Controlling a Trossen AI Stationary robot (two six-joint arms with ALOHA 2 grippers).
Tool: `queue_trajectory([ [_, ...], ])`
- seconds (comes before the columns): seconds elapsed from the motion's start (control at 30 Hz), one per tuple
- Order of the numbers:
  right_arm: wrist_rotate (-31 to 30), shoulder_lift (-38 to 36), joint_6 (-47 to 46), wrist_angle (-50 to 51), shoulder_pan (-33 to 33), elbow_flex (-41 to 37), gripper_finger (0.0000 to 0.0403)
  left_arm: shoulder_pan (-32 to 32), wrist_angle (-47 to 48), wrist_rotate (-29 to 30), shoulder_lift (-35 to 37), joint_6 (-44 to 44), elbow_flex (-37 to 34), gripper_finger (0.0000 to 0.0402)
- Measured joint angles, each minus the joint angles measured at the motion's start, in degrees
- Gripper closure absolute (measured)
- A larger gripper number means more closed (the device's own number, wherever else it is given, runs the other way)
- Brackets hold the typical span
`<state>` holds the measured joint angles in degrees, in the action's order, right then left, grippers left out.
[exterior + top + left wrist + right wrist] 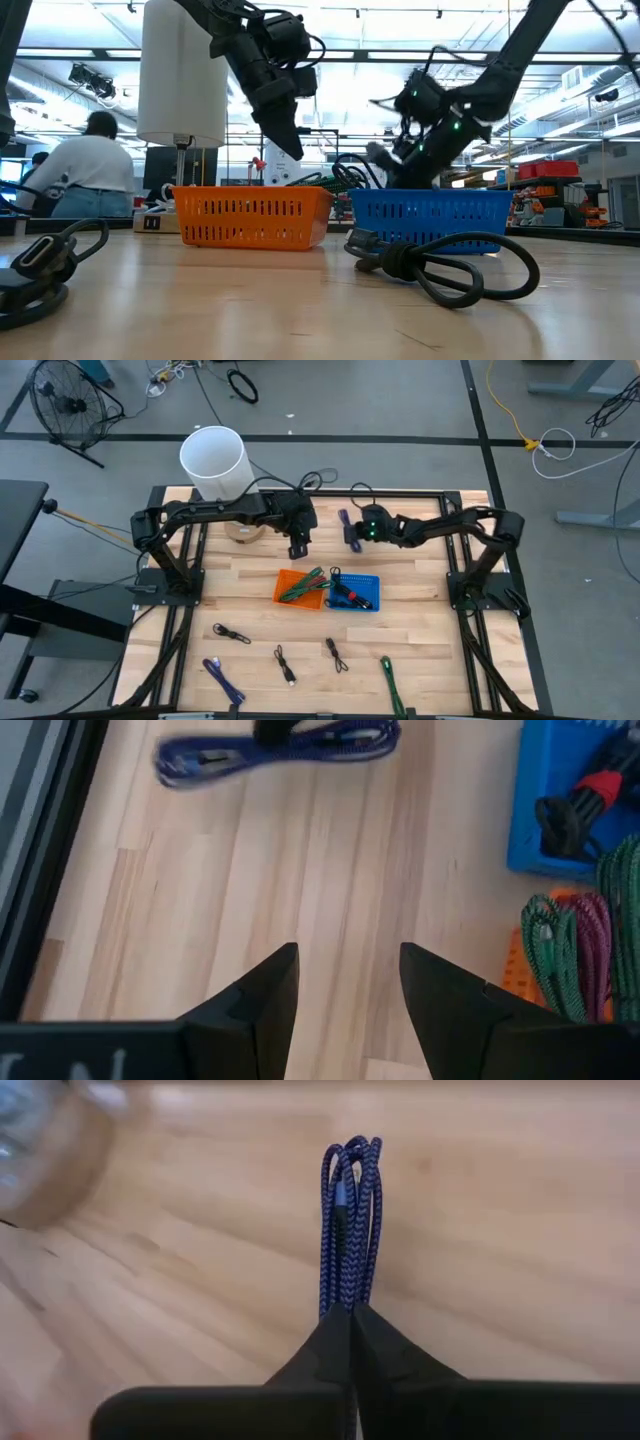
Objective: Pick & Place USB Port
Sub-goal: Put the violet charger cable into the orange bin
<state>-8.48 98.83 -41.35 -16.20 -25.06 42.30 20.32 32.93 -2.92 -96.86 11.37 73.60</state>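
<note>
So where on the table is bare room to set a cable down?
Free: the wood between the baskets and the front cables, and left of the orange basket. Crowded: the front, with a black cable and green cable, and behind the baskets, where both hands hover.

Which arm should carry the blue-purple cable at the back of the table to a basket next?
Right. The right gripper is shut on the braided blue cable, just behind the blue basket. The left gripper hangs open over bare wood, holding nothing.
</note>
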Motion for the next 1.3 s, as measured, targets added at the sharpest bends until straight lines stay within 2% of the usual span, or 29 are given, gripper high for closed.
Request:
queue_trajectory([
  [0.13, -0.28, -5.99, 3.37, 2.21, 0.57, 0.0, 0.0402, -0.33, -1.28, -1.41, 0.0, -2.16, 0.0, 0.022],
  [0.37, -0.18, -19.13, 10.81, 4.2, 3.15, 0.04, 0.0403, -1.69, -8.29, -9.16, 0.0, -5.07, 0.0, 0.022],
  [0.5, 1.0, -26.09, 15.02, 4.03, 5.8, 0.04, 0.0403, -2.91, -15.57, -9.42, 0.0, -7.11, 0.0, 0.022],
  [0.67, -0.25, -32.55, 20.05, 3.97, 9.67, 0.04, 0.0403, -4.09, -29.0, -9.4, 0.0, -9.72, 0.0, 0.022],
  [0.97, -1.15, -39.05, 25.3, 3.93, 13.84, 0.07, 0.0403, -5.29, -48.26, -10.09, 0.0, -15.47, 0.0, 0.022],
  [1.07, -1.33, -39.98, 25.86, 3.91, 14.5, 0.15, 0.0403, -5.42, -51.69, -12.67, -0.04, -17.16, -0.06, 0.022],
  [1.3, -0.96, -39.9, 27.44, 3.23, 17.15, 0.19, 0.0403, -5.73, -55.04, -10.93, -0.08, -18.21, -0.09, 0.022],
])
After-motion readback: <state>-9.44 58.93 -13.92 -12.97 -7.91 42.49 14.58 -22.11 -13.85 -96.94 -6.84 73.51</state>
